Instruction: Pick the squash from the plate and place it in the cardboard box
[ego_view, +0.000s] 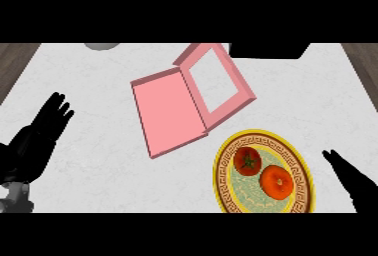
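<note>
Squash (277, 181) sits on plate (219, 172), near front edge of worktop (103, 175), right side. Tomato (249, 160) just beside it. Pink box (173, 107) lies open mid worktop. Our right hand (353, 182) beside plate, fingers straight, holding nothing. Left hand (37, 140) rests open at left edge. We worry: both round, alike. We may grab wrong one, or bump squash so it rolls.

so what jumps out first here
The pink box, lying open mid-counter, catches the eye first. Then the yellow-rimmed plate at lower right, holding a red fruit and an orange squash. The black left hand and right hand sit open at the side edges.
</note>
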